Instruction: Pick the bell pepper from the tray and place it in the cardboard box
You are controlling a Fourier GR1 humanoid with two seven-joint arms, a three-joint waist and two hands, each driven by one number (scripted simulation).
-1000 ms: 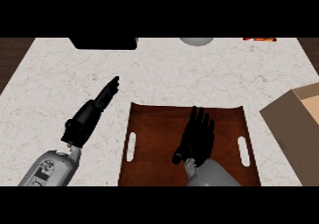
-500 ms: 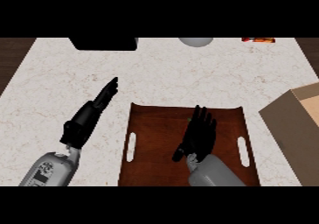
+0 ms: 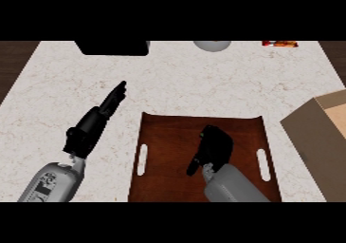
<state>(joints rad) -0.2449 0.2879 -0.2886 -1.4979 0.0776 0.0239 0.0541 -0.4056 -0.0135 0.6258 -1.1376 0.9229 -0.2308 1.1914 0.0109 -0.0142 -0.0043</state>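
The right hand sits over the centre of the brown tray, fingers curled downward; whether they enclose anything cannot be seen. The pepper is not visible, possibly hidden beneath that hand. The left hand rests left of the tray, fingers straight. The box stands at the right edge.

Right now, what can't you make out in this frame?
- Pepper: not seen, head view; right hand over the tray may hide it.
- Right hand's fingers: curled, contents hidden.
- Box: cut by right edge.
- Three items at the counter's far edge: cut off, too small to name.
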